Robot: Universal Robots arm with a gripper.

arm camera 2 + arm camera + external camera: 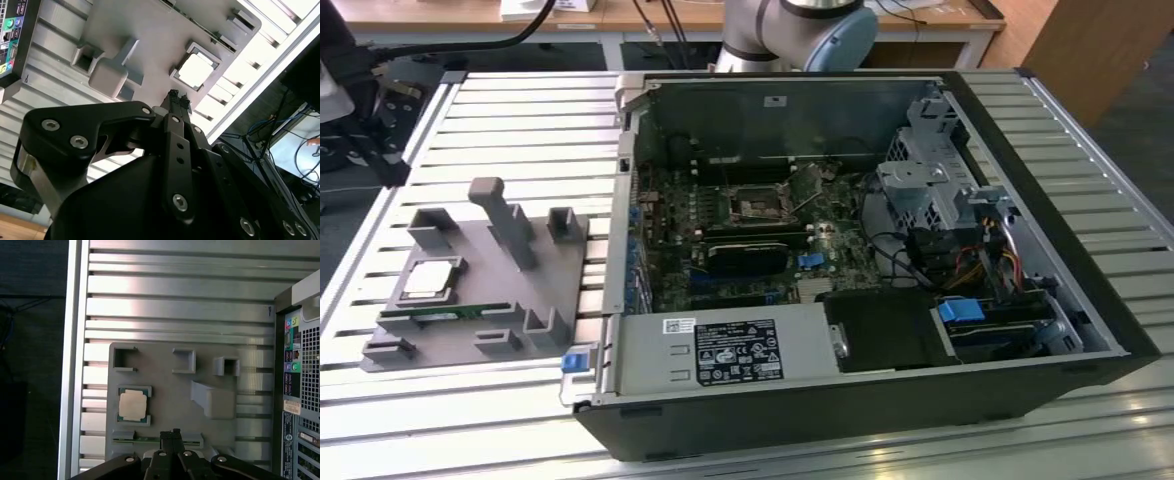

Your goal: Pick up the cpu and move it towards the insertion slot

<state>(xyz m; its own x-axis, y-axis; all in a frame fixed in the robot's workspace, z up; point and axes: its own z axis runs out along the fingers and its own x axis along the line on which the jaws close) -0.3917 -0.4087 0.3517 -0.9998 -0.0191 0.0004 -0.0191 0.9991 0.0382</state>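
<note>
The tool [172,434] hangs over the ribbed metal table [175,305], its black fingers pressed together on nothing. Near its tips but apart from them, the cpu [133,405], flat, square and silver-topped, lies in a square recess of the grey plastic tray [165,400]. The insertion slot [758,207] sits inside the open computer case [854,420], well apart.

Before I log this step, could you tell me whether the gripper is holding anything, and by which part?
Nothing is held: the gripper is shut on nothing, and the chip lies in its seat on the grey tray.
</note>
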